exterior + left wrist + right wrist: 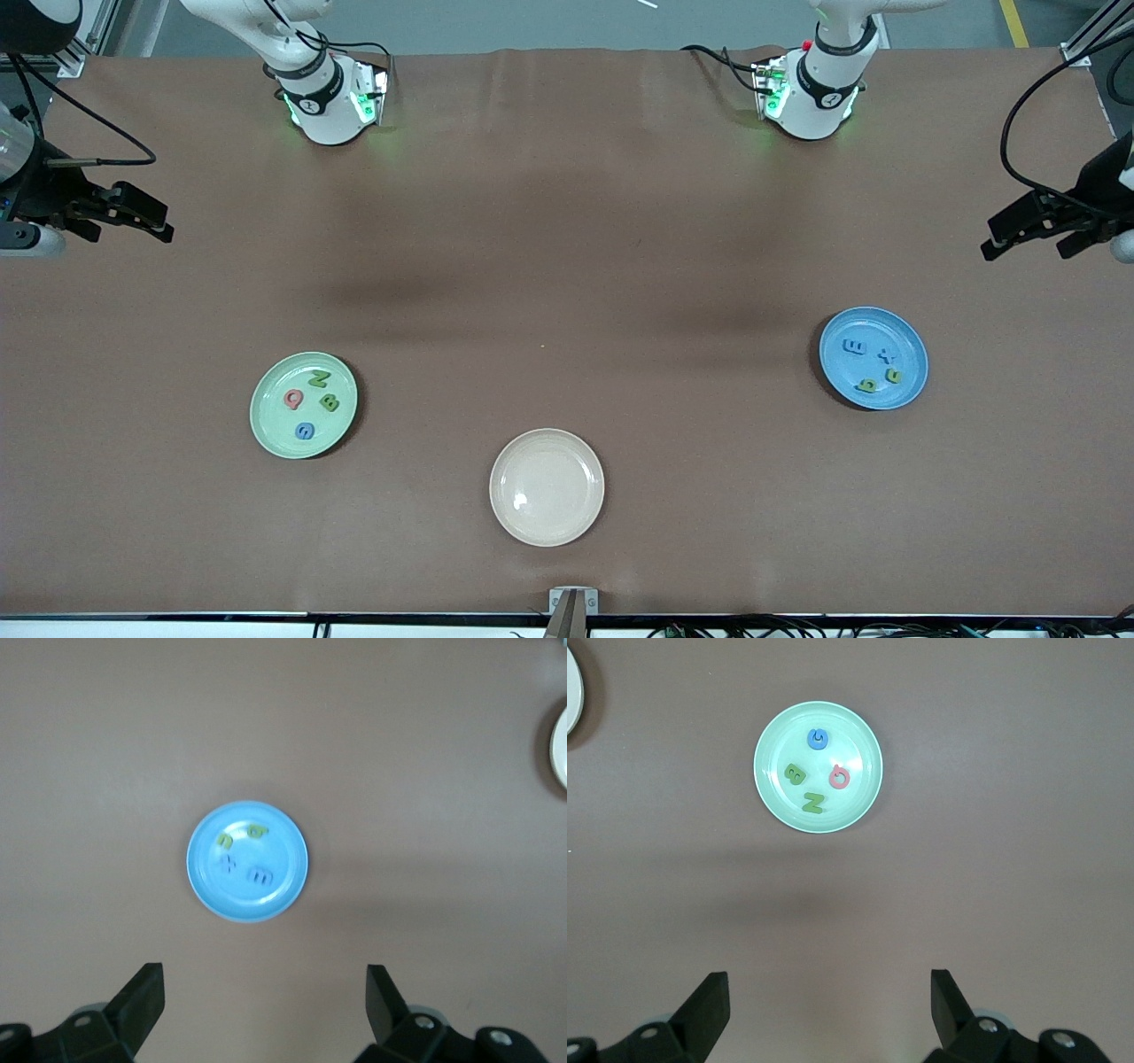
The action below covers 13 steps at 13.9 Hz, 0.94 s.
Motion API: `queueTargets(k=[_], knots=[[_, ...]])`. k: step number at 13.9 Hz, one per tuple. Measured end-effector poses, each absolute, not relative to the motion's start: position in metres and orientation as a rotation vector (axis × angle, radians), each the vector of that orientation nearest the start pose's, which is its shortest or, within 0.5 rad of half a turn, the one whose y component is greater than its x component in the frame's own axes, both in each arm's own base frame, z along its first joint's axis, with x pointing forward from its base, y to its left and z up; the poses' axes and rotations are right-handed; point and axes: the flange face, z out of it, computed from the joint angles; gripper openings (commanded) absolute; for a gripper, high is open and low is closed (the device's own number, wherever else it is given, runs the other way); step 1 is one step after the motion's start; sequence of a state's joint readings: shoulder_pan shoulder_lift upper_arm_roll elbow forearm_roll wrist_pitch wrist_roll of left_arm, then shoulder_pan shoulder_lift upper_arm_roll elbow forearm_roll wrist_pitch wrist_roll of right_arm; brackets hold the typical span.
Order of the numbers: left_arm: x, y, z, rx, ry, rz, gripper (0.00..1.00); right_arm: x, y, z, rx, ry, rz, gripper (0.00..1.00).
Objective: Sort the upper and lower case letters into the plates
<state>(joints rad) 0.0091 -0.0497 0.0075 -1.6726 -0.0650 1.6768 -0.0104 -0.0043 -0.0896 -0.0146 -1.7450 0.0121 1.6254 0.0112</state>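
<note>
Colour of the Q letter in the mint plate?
Pink-red foam Q, clearest in the right wrist view.

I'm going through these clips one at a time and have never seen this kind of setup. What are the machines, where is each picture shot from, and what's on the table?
Two robot arms stand at a brown table. The wide picture comes from a high camera facing them; the other two come from cameras on each arm's wrist, looking down past its black fingers.

The left gripper is moving and the right gripper waits, each at its own end of the table, open and holding nothing.

Three plates lie on the table. The mint green plate, toward the right arm's end, holds a green N, green B, pink-red Q and blue G. The sky blue plate, toward the left arm's end, holds four small blue and green letters. The cream plate, nearest the camera, holds nothing.
</note>
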Motion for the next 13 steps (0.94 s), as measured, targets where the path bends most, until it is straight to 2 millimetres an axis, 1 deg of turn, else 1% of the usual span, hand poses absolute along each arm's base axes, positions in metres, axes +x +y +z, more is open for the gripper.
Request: queueTargets(k=[2,5,11,13], knots=[[0.5448,0.0019,0.6102,-3.206,0.012,-0.038,1.0,0.5282,-0.0091,0.5953,-3.127,0.048,0.047,1.0],[0.5442,0.0054,0.6089,-3.205,0.077,-0.03,1.0,0.5282,-0.0091,0.5953,-3.127,0.048,0.047,1.0],[0.5445,0.006,0.6112,-3.205,0.068,-0.039,1.0,0.5282,-0.0092,0.5955,-3.127,0.049,0.046,1.0],[0.5451,0.004,0.6186,-3.206,-0.013,-0.061,1.0,0.5282,-0.0092,0.5956,-3.127,0.049,0.045,1.0]])
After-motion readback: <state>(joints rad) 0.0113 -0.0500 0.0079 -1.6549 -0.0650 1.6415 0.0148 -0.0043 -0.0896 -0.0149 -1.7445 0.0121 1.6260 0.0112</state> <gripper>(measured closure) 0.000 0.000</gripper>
